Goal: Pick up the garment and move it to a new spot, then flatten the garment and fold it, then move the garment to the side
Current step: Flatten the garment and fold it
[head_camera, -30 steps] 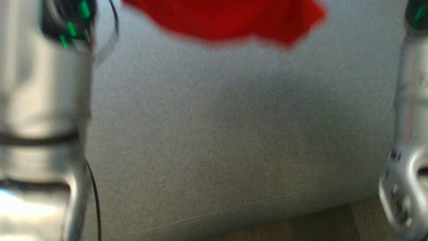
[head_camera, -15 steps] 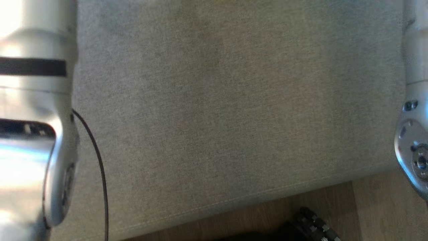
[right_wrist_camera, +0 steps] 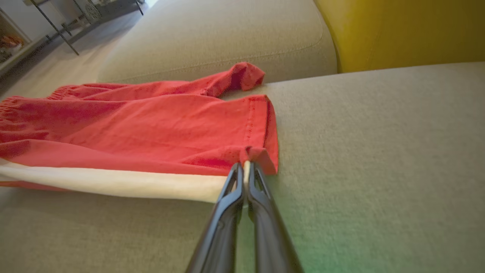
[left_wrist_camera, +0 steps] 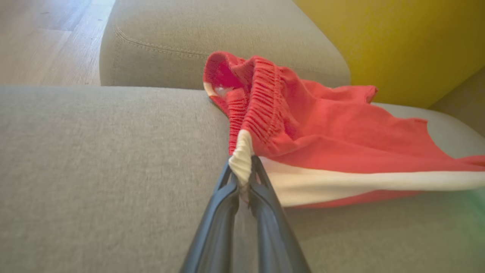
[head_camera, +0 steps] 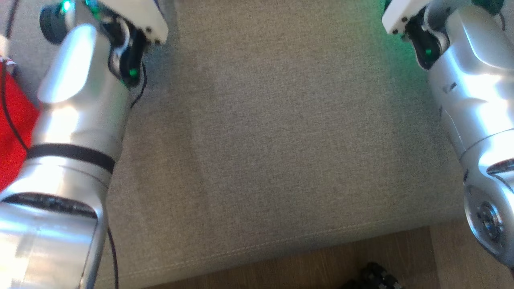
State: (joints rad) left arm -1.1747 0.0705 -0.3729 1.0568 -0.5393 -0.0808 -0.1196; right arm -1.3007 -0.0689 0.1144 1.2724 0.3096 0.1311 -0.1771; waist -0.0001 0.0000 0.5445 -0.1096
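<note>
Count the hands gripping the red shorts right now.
2. Left hand pinches the red shorts at the waistband; right hand pinches the leg hem.

Inspecting the grey seat cushion (head_camera: 281, 140). Showing woven fabric in sound order, with a stitched seam running along the cushion's front edge. Carrying a garment (right_wrist_camera: 132, 125) directly on the cushion's top: red, with a white side stripe and a gathered waistband. Lying spread and creased towards the cushion's back, lifting at the waistband end. Adjoining a second grey cushion (left_wrist_camera: 212, 38) at the cushion's side and a yellow backrest (right_wrist_camera: 398, 30) behind it. Standing over wooden floor (head_camera: 321, 265) below the cushion's front.
</note>
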